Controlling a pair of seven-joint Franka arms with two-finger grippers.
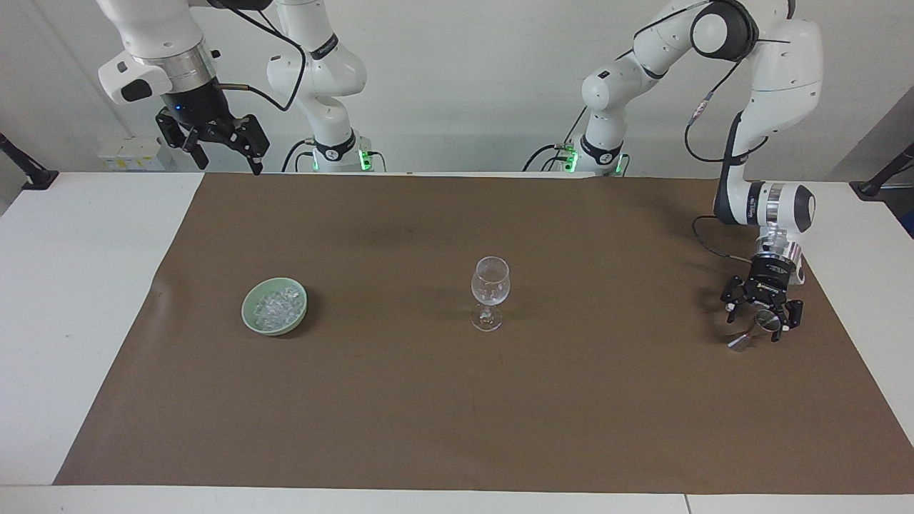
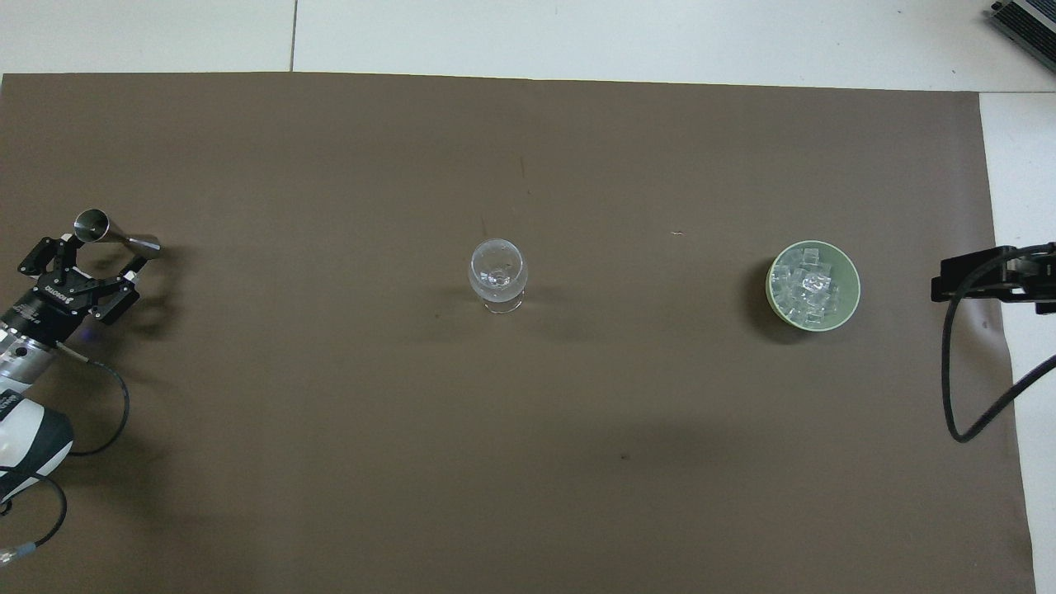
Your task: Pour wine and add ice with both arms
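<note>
Ice (image 1: 277, 305) heaped in green bowl (image 1: 251, 319) — well apart from left gripper (image 1: 761, 319), fingers spread astride upright metal measuring cup (image 1: 755, 329), right gripper (image 1: 227, 146) open, waiting aloft

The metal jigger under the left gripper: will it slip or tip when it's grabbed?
The jigger looks like polished metal with a narrow waist, so probably slippery. It appears to stand straight, but a nudge from the left gripper may topple or roll it.

Brown mat (image 1: 457, 400) open between wine glass (image 1: 490, 293) and ice bowl (image 1: 275, 305); metal jigger (image 1: 753, 330) crowded by left hand (image 1: 760, 314).
</note>
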